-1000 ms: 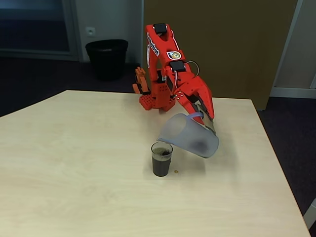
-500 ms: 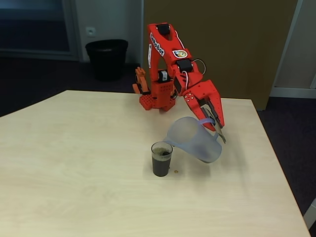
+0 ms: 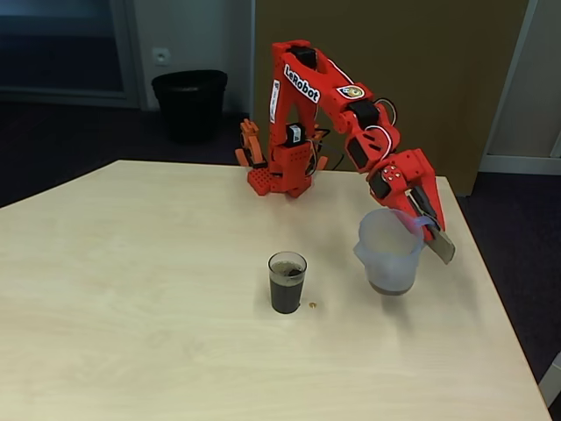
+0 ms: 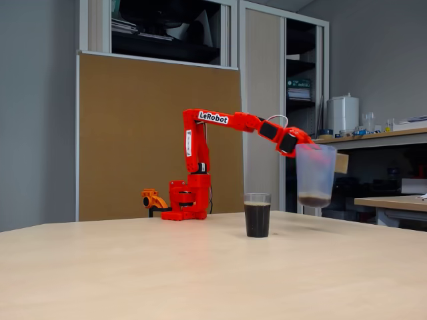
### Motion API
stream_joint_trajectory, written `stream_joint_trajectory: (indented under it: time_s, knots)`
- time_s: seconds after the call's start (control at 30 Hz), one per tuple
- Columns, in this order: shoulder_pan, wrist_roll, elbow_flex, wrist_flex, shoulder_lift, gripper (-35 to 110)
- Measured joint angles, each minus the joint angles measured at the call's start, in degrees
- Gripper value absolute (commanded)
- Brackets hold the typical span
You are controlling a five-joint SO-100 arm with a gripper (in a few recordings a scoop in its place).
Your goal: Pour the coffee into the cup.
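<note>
The cup [image 3: 287, 282] [image 4: 257, 215] stands upright near the table's middle, filled most of the way with dark coffee [image 3: 286, 293] [image 4: 257, 220]. To its right in both fixed views, the translucent bluish-grey jug [image 3: 389, 250] [image 4: 314, 175] hangs upright above the table. A thin layer of coffee sits at the jug's bottom. My gripper [image 3: 426, 226] [image 4: 308, 143] is shut on the jug's handle at its rim. The jug is clear of the cup.
The red arm's base [image 3: 280, 178] [image 4: 185, 200] stands at the table's far edge. A small brown drop [image 3: 312, 305] lies on the table beside the cup. A black bin [image 3: 189, 103] stands on the floor behind. The table's right edge [image 3: 491, 289] runs close to the jug.
The jug has swung from tilted over the cup back to upright and moved right, away from the cup. The arm stretched out to the right with it.
</note>
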Motion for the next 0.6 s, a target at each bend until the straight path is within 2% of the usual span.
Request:
stream_joint_trajectory:
  time_s: [0.27, 0.37, 0.6]
  knots:
    - [-2.5, -23.4, 2.8, -15.6, -7.9, 0]
    - [-2.5, -27.2, 3.7, -22.5, -11.4, 0]
    - [-2.6, -27.0, 5.4, -36.9, -19.1, 0]
